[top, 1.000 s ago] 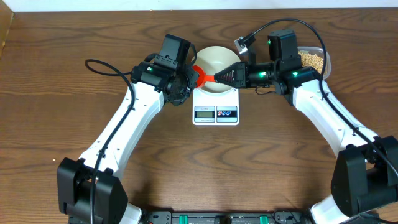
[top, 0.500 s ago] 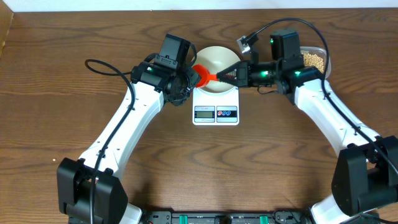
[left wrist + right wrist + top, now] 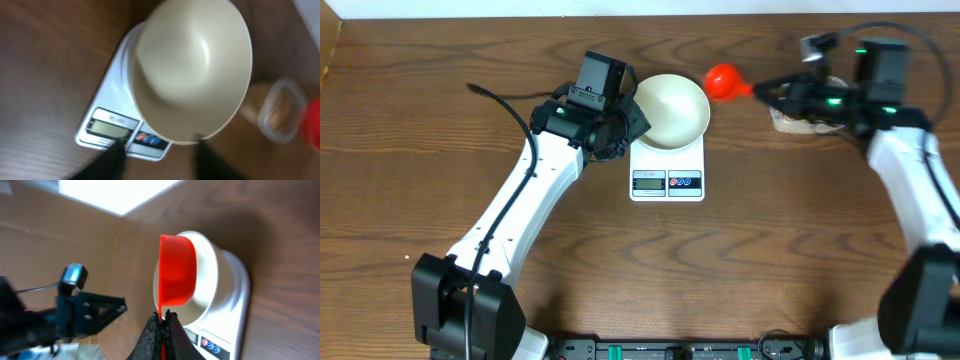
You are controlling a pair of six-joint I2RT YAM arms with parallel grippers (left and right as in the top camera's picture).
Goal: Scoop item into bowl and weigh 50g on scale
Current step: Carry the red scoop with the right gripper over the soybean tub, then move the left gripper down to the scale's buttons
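The white bowl stands on the white scale; I see no beans inside it. In the left wrist view the bowl fills the frame above the scale. My left gripper is open at the bowl's left rim, its dark fingers apart below the rim. My right gripper is shut on the handle of a red scoop, held in the air right of the bowl. The scoop is tipped on its side. The beans lie in a clear tub.
The clear plastic tub sits at the back right, mostly hidden under my right arm. The scale's display and red and blue buttons face the table's front. A black cable loops left of my left arm.
My right arm has swung the red scoop away from over the bowl to the right, toward the tub. The left arm and the bowl have stayed put.
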